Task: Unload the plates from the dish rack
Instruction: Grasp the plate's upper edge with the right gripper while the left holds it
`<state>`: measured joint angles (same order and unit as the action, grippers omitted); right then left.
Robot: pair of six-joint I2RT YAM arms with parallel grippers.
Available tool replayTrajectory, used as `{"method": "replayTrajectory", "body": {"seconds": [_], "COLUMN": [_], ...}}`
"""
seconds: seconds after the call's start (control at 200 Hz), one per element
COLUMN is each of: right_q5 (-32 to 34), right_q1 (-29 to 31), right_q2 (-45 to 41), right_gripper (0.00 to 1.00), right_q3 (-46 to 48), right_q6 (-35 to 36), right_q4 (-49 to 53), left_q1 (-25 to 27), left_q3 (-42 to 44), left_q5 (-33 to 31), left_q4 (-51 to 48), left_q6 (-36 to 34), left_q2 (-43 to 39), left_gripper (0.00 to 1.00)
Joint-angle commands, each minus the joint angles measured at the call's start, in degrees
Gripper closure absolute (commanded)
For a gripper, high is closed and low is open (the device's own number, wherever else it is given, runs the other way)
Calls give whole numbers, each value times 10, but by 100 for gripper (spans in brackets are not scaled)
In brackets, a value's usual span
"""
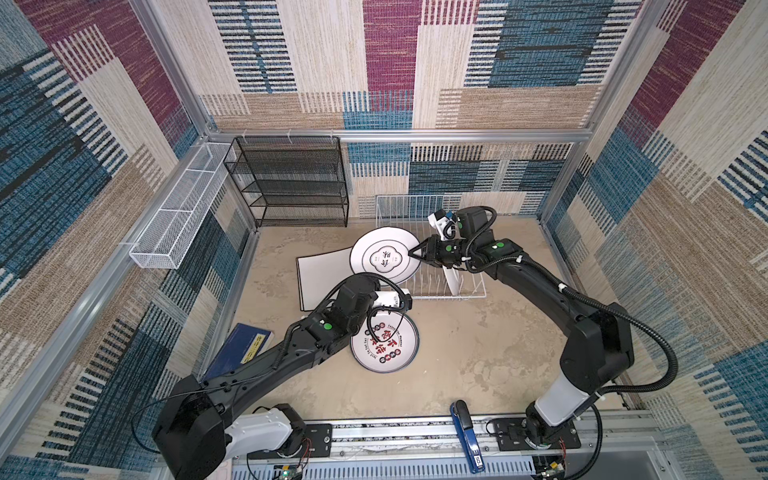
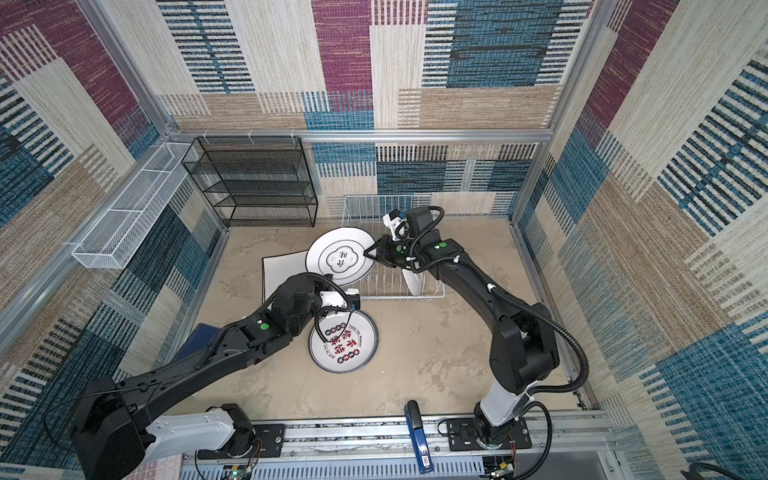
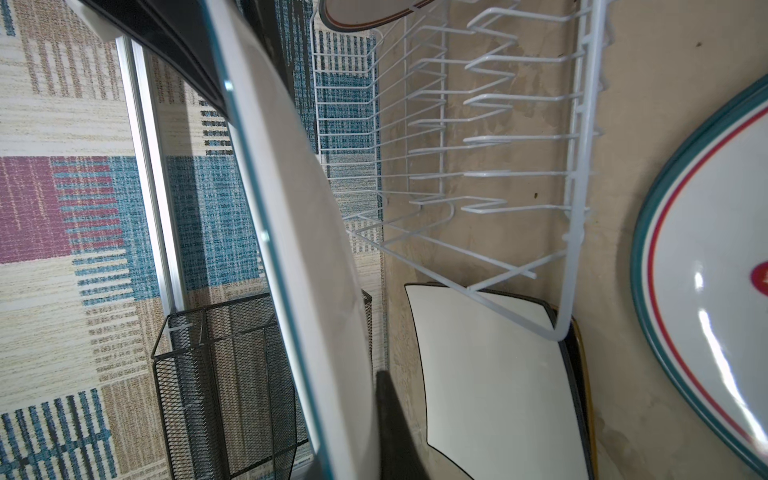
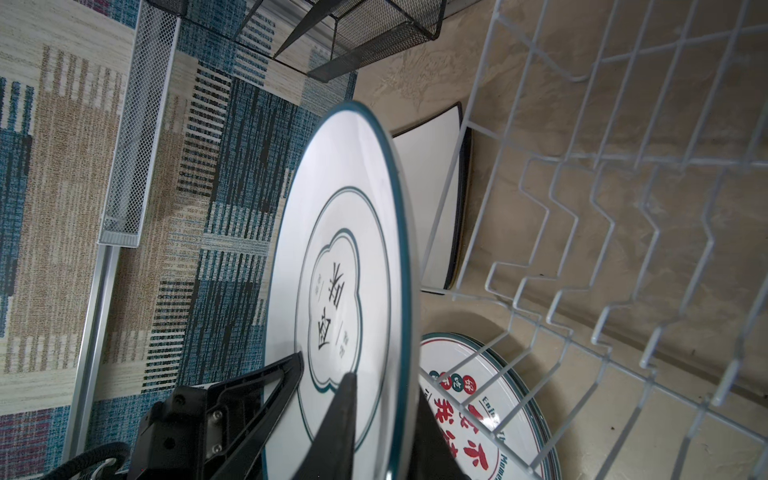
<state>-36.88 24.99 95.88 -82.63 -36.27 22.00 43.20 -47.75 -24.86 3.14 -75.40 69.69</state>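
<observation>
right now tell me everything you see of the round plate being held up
The round plate is glossy white with a teal rim, teal rings and black characters in a lobed outline; its back is plain white. It is held tilted in the air beside the dish rack. The right gripper is closing on its rim on the rack side; the left gripper grips its near edge.
</observation>
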Motion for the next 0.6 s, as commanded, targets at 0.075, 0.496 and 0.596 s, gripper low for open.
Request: {"method": "replayTrajectory", "body": {"seconds": [0.075,0.496,0.596], "right_q5": [-25,-40,-48], "right_q1": [1,-6,-16], "right_q2": [0,-17,-12], "right_gripper": [91,100,100], "right_q3": [3,24,24], "right_q6": [2,-46,-60], "right_q4": [-29,-107,-126], "left_q1": [-1,0,0], "left_q3": [-2,5,15], "left_q5": [-10,-14,-2], "left_q4": [65,85,87], "left_q6": [1,45,46], "left_q2": [4,-1,-18], "left_gripper": [93,37,27]}}
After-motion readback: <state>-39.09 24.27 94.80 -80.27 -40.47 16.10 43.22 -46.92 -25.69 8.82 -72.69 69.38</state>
